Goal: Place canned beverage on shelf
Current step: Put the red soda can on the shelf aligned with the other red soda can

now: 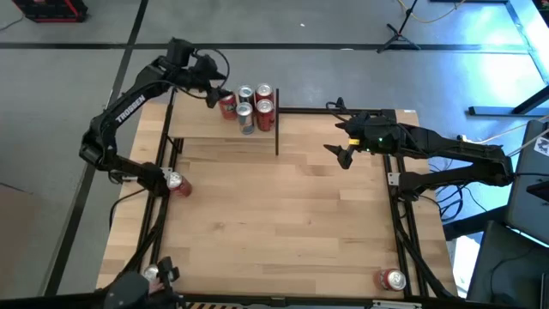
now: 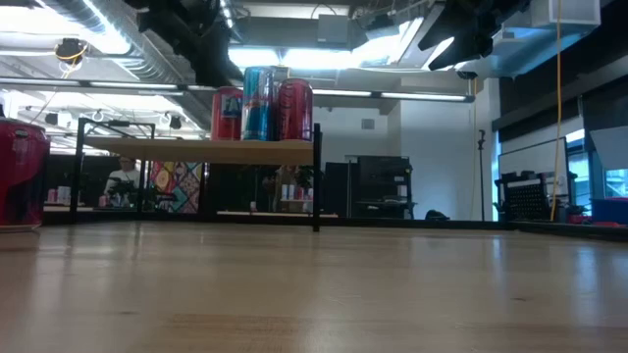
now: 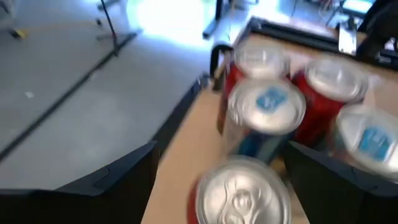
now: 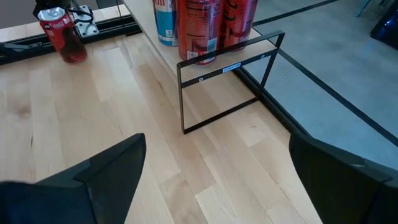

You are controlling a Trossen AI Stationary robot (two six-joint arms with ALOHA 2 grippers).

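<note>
From above, the left end effector [image 1: 212, 93] hovers over a red can [image 1: 226, 105] on the shelf [image 1: 206, 127], jaws wide, gripping nothing. At desk level, cans crowd the board. Its wrist view shows a slick, rigid, dentable can [image 3: 241, 193] between the fingers; grip mid-wall. The right end effector [image 1: 341, 142] waits open
</note>
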